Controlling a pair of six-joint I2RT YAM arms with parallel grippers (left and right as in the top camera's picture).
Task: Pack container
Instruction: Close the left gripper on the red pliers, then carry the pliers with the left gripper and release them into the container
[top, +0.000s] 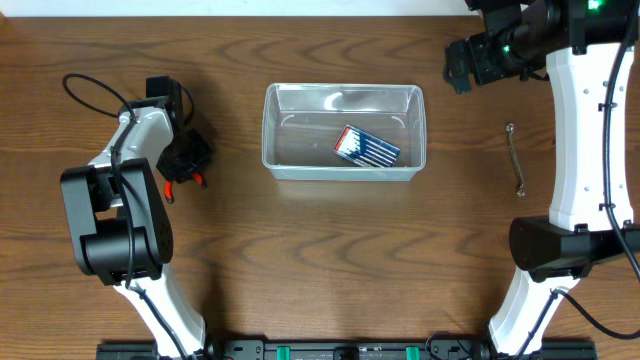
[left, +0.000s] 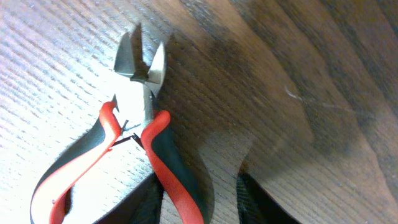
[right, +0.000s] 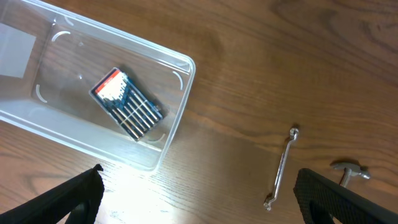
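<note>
The clear plastic container (top: 272, 130) stands at the table's middle and holds a blue pack of small screwdrivers (top: 366, 147). The right wrist view shows the container (right: 181, 74) and the pack (right: 127, 102) too. Red-and-black-handled cutters (left: 134, 118) lie on the table at the left (top: 183, 182). My left gripper (top: 188, 155) is low over them, open, with its fingers (left: 202, 208) either side of one handle. My right gripper (top: 458, 68) is open and empty, high at the back right, its fingers (right: 199, 205) spread wide.
A slim metal wrench (top: 515, 160) lies right of the container, also in the right wrist view (right: 281, 168). A small hammer (right: 349, 171) lies just beyond it. My right arm's white link (top: 585, 120) spans the right side.
</note>
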